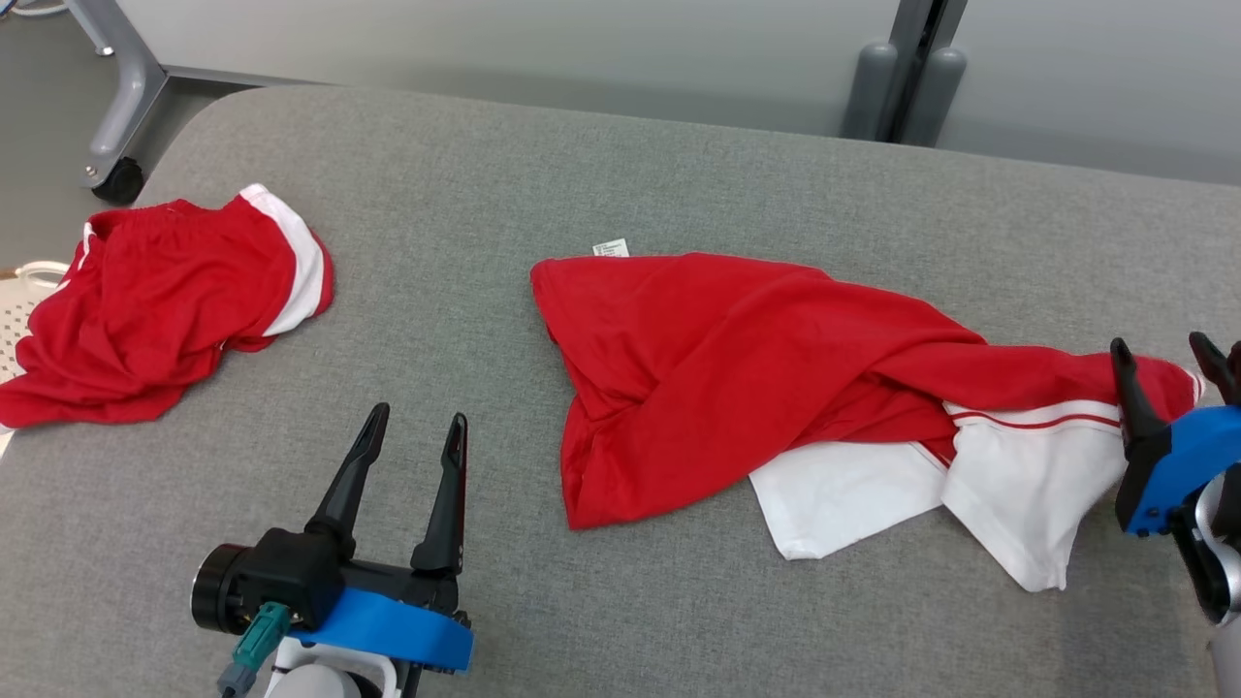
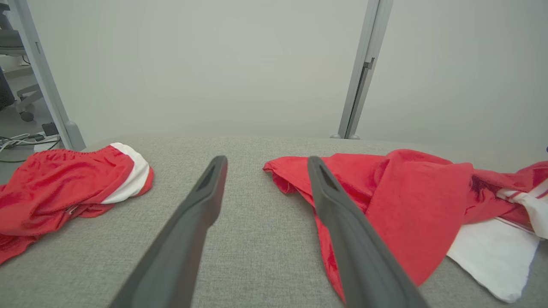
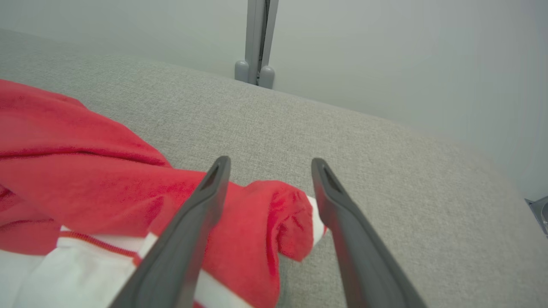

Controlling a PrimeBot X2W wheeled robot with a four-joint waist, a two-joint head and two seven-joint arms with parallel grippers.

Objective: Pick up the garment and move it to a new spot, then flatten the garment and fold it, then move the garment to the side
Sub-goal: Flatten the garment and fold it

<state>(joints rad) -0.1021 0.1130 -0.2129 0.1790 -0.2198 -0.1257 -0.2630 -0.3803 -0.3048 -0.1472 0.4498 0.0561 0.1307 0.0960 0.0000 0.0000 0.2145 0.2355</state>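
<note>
The crumpled red and white knit garment point(image 1: 776, 368) lies across the middle and right of the grey fabric-covered bench point(image 1: 582, 174), twisted into a long bunch. Its white panels point(image 1: 1028, 485) spill toward the robot and a small white label point(image 1: 611, 248) shows at the far edge. The right pincer point(image 1: 1161, 344) stands spread at the garment's right-hand tip. In the right wrist view the red end sits between the two fingers point(image 3: 197, 214) and no pinch on the cloth is visible. The left pincer point(image 1: 419, 415) hovers spread over bare bench, near the garment's left edge but apart from it. A second red garment with a white band point(image 1: 165, 301) lies well apart at the bench's left end. Judging from this, the garment already rests at its spot and the flattening step is in hand, with nothing yet spread out. The next move likely calls for the right pincer to leave the tip and go to the near corner of a white panel, while the left stays spread over bare bench. The aim would be to undo the twist. The risk is gripping several layers at once.
</note>
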